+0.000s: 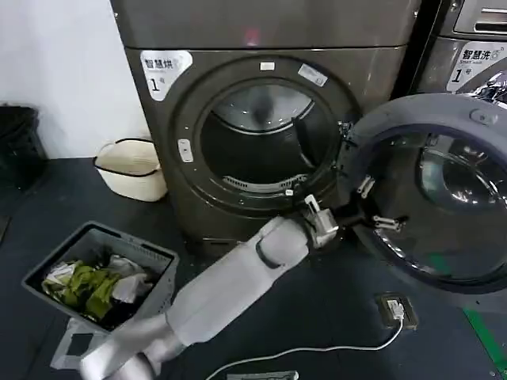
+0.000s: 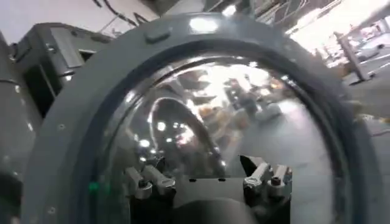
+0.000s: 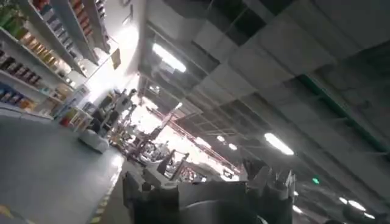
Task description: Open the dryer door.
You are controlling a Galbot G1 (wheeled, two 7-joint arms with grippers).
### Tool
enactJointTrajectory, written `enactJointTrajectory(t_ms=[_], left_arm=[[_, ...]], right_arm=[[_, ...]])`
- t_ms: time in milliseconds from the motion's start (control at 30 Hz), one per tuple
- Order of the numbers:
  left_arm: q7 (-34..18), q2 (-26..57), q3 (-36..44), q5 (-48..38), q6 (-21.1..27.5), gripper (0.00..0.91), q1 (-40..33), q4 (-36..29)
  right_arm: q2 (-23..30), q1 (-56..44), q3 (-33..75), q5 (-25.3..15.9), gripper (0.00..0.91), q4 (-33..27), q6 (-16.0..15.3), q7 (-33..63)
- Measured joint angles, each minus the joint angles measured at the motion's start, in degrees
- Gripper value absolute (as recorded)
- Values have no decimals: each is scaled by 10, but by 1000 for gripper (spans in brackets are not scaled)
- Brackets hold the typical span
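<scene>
Door (image 1: 444, 190) swung wide, hinged at drum opening (image 1: 265, 142), glass bowl (image 2: 225, 122) directly ahead of left gripper (image 1: 372, 207). Fingers (image 2: 263, 175) spread apart, gripping nothing, just at inner face of door. Laundry basket (image 1: 99, 277) well behind, beside forearm. Right gripper (image 3: 207, 189) pointed up at ceiling, fingers apart.

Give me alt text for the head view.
The dryer door stands swung wide open, with the left gripper open against its glass. A laundry basket of clothes sits on the dark floor.
</scene>
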Motion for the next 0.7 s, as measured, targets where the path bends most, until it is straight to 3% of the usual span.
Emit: enactJointTrajectory(t_ms=[200,433,700], left_arm=[[3,58,-6,20,8,907,38,-80],[4,136,-44,-11,53,907,84,-166],[4,259,-113,-58,80,907,161,-293]], right_arm=[[0,3,-8,0,907,-1,-2,1],[0,-1,-13,20,907,6,-31,16],[0,-2,-30,39,907,7,-27,0]])
